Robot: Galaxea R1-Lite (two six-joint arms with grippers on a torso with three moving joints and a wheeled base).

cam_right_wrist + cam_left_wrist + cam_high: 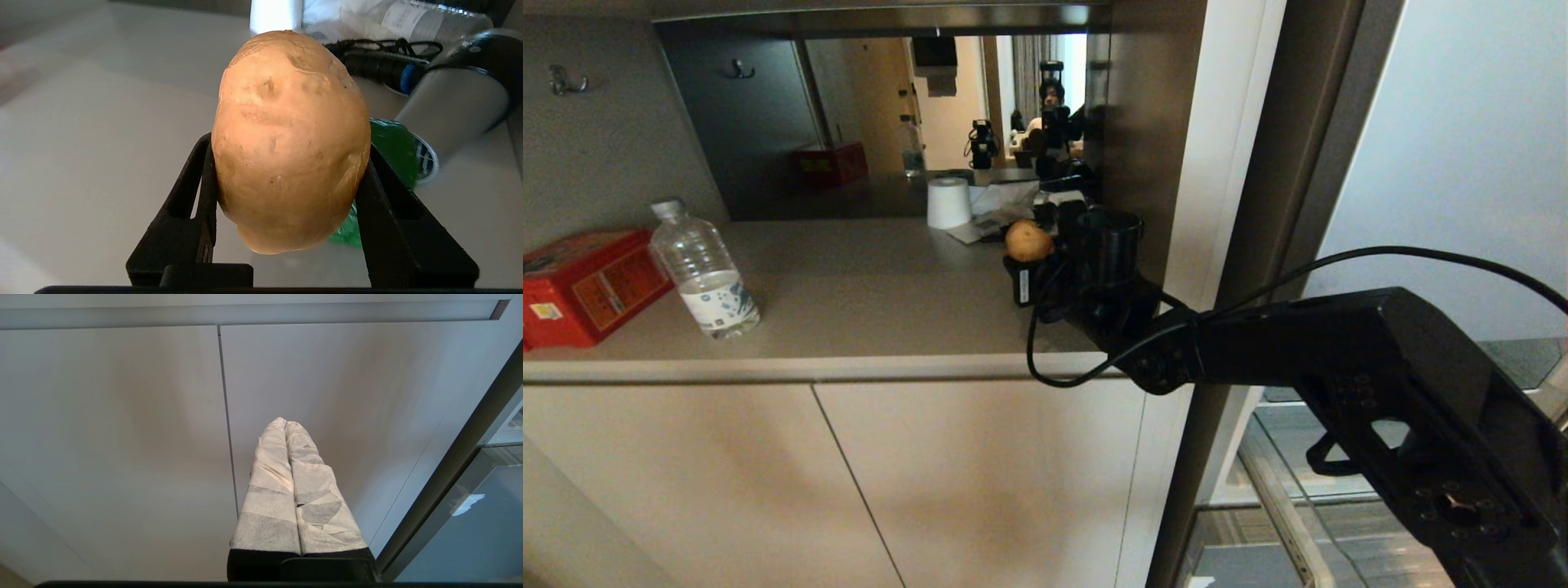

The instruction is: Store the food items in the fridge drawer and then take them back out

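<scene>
My right gripper (1045, 269) reaches over the counter's right end and is shut on the tan potato (1029, 241), one black finger on each side of it (290, 143). The potato hangs clear above the counter top. Behind it on the counter lies the green bell pepper (394, 151), hidden by the gripper in the head view. The fridge drawer (1282, 506) stands pulled out at the lower right, with glass panels showing; its grey front with white tape (482, 539) also shows. My left gripper (285, 422) is parked in front of the cabinet doors, its taped fingers pressed together on nothing.
On the counter (866, 286) a grey-black hair dryer (1107, 237) and a white paper roll (948, 202) sit close behind the potato. A water bottle (704, 273) and a red box (584, 282) stand at the left. A mirror backs the counter.
</scene>
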